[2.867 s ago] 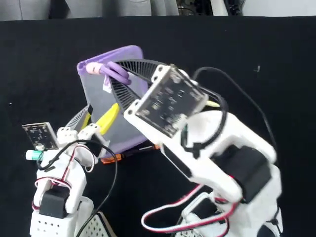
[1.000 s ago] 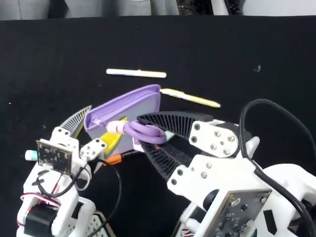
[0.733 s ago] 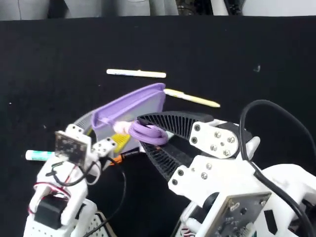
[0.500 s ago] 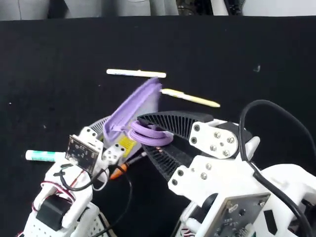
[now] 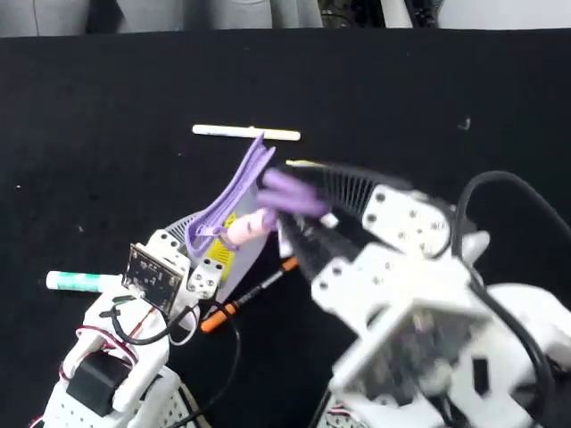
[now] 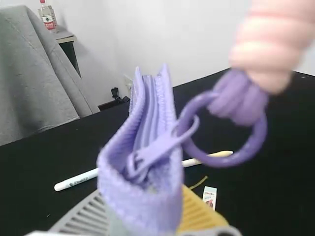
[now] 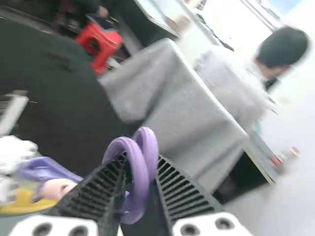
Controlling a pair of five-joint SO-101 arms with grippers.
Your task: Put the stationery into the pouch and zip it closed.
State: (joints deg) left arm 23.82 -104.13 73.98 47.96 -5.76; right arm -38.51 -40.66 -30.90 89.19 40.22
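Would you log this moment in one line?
left hand: shut on pouch | right hand: shut on purple cord loops | pouch: held edge-up | white pen, orange pen, marker: on table

High cam: I look down over the black table [image 5: 107, 89] from behind the arm bases | left wrist: very close on the purple fabric zip pouch [image 6: 147, 162], facing across the table | right wrist: tilted, close on the looped purple cord, room behind | shared: cord in all three; pouch, slim white pen [image 5: 245, 132] in high and left.
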